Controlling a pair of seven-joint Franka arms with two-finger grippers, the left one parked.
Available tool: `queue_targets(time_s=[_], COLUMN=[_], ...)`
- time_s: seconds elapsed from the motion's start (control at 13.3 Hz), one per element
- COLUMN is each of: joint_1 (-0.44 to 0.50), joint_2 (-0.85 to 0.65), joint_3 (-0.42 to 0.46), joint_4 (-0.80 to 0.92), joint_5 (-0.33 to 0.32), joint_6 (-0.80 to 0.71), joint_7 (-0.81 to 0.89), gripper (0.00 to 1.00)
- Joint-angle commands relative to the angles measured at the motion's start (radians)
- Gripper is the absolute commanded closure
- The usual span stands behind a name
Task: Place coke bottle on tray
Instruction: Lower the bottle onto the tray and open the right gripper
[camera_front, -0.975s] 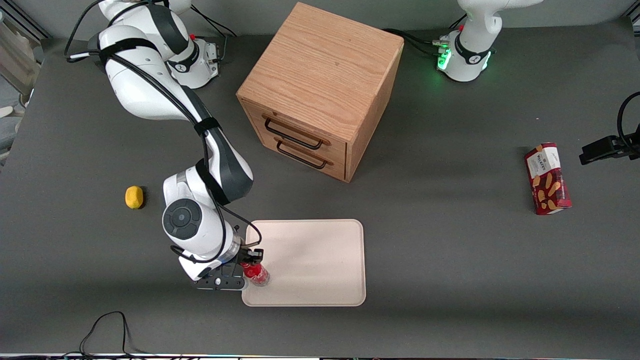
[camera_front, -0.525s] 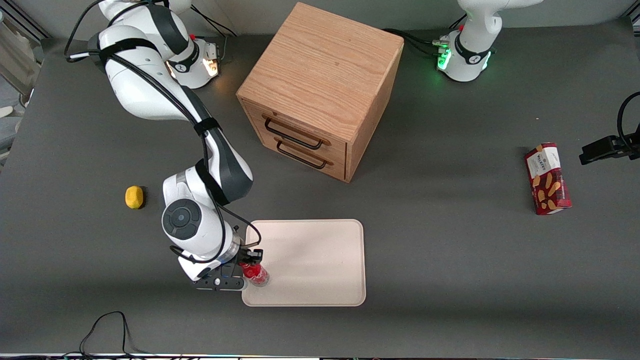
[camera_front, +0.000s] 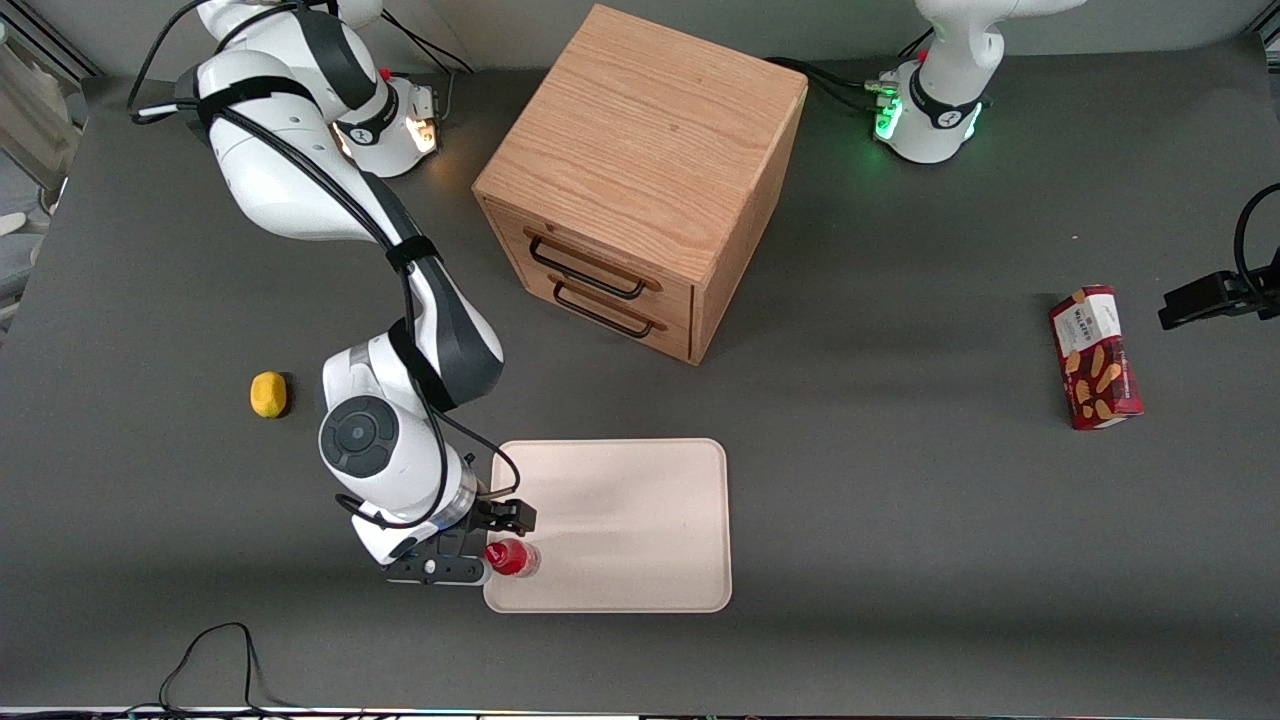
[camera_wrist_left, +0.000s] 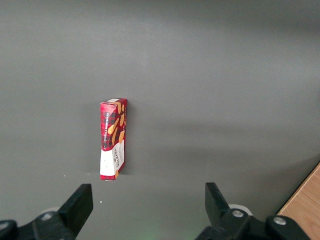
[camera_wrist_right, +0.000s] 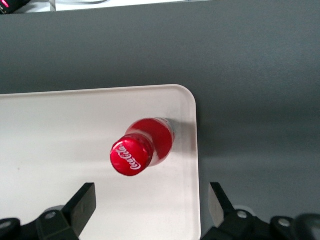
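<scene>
Gripper (camera_front: 503, 540) of the working right arm hangs above the slim red-capped coke bottle (camera_front: 512, 558), its two black fingers (camera_wrist_right: 82, 202) spread apart and clear of the bottle on both sides. That bottle stands upright on the large cream-white rectangular tray (camera_front: 640, 520), in the tray corner nearest the front camera at the working arm's end, just inside the low rim. Only the right wrist view shows the white script on the cap (camera_wrist_right: 131, 157) and the narrow strip of tray between bottle and rim. From the front, the arm's white wrist covers part of the gripper. Most of the tray surface lies bare toward the parked arm's end. On the dark grey tabletop (camera_front: 900, 520), a yellow lemon-like object (camera_front: 268, 393) lies near the working arm's end, a wooden two-drawer cabinet (camera_front: 640, 180) farther from the camera than the tray, and a red biscuit box (camera_wrist_left: 113, 138) toward the parked arm's end.
</scene>
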Motion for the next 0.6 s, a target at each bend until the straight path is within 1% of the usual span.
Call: queue_targets(time_s=[0.0,0.15,0.22,0.38,0.53], joint_1=[-0.008,-0.052,-0.066,-0.101,-0.143], joint_2=[-0.065,-0.153,-0.206,-0.355,-0.511], joint_3=[-0.005,0.000,0.000,-0.002,-0.007], joint_4=[-0.021,-0.102,-0.162,-0.343,-0.510], joint_5=[-0.021,-0.010,0.011,0.064,0.111], joint_6=[-0.094,-0.198,-0.224,-0.226,-0.234], joint_7=[0.036,0.025,0.020,0.008,-0.108], gripper=[0.00,0.00,0.00,0.00,0.00])
